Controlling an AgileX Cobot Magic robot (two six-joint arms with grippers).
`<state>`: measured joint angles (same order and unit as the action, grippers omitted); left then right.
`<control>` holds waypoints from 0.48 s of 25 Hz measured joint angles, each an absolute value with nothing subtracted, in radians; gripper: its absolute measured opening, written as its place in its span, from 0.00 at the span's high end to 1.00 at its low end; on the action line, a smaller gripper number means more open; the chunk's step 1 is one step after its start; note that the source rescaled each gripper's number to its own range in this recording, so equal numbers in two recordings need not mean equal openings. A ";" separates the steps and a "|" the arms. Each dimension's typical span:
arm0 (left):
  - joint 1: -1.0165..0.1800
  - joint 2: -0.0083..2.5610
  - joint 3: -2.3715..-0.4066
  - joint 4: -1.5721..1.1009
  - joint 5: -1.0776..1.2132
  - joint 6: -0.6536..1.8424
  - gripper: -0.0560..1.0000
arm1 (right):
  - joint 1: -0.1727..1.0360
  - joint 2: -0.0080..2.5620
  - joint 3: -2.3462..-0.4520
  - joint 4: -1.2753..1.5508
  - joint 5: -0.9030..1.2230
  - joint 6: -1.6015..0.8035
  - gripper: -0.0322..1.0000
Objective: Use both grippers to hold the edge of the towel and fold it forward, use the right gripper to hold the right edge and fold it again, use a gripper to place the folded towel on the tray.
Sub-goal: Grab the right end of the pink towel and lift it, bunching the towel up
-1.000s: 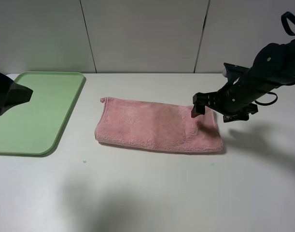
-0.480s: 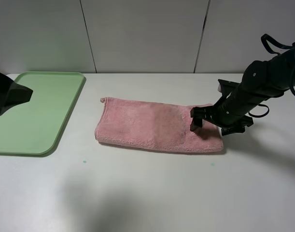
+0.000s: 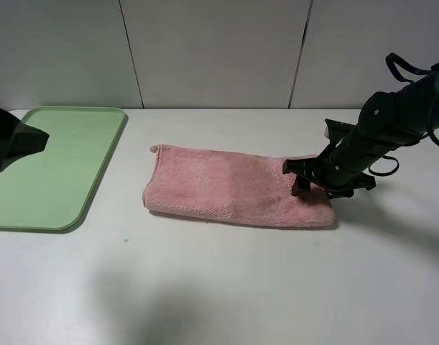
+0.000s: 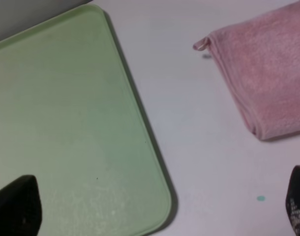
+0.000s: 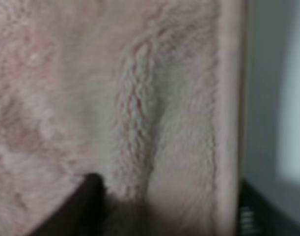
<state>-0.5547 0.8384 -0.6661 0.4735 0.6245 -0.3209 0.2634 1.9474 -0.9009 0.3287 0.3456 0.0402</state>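
towel's (image 3: 226,188) right edge lies between right fingers (image 5: 88,206)

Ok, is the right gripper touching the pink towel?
Touching. The right wrist view shows the pink towel bunched into a ridge between the jaws of the right gripper, which press down into its pile.
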 joint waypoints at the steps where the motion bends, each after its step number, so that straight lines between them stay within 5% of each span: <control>1: -0.555 0.838 -0.666 0.473 0.625 -0.321 0.00 | 0.263 1.950 -0.901 0.332 0.348 0.041 0.54; 9: -0.555 0.838 -0.666 0.473 0.625 -0.321 0.00 | 0.263 1.956 -0.901 0.348 0.349 0.045 0.90; 12: -0.555 0.838 -0.666 0.473 0.625 -0.321 0.00 | 0.263 1.956 -0.901 0.348 0.349 0.045 0.92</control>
<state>-0.5547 0.8384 -0.6661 0.4735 0.6245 -0.3209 0.2634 1.9560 -0.9009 0.3484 0.3490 0.0447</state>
